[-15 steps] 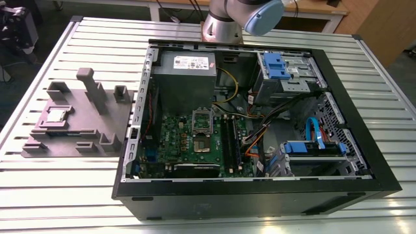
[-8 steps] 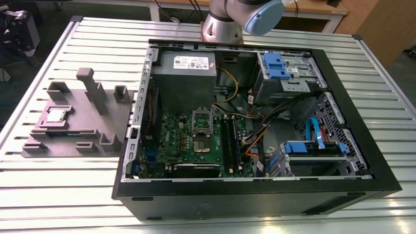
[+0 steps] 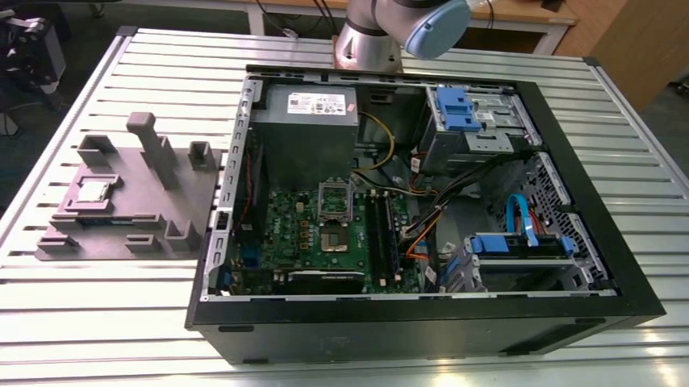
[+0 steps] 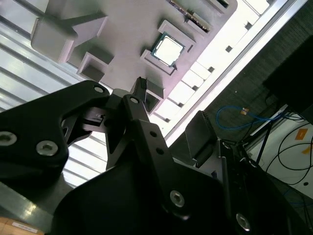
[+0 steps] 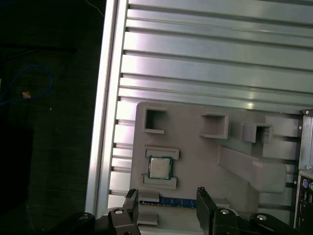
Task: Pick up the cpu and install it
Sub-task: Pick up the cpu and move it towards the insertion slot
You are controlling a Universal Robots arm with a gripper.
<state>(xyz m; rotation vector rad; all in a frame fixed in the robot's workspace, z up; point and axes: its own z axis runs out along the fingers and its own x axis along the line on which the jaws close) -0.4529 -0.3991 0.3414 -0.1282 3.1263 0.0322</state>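
Note:
The cpu point(image 3: 95, 191) is a small silver square lying flat in a recess of the grey moulded tray point(image 3: 145, 205), at the exterior view's left. In the first wrist view the cpu point(image 5: 160, 168) lies just beyond my gripper point(image 5: 166, 198), whose two black fingers stand apart on either side of its line. The gripper is open, holds nothing, and hangs above the tray point(image 5: 205, 161) without touching the chip. In the second wrist view the cpu point(image 4: 168, 49) shines beyond the gripper point(image 4: 171, 103).
An open black computer case point(image 3: 420, 314) fills the middle of the slatted metal table point(image 3: 646, 161), with the green motherboard point(image 3: 290, 234) and its silver socket frame point(image 3: 335, 201) inside. A tall post rises from the tray. The arm's base point(image 3: 372, 36) stands behind the case.

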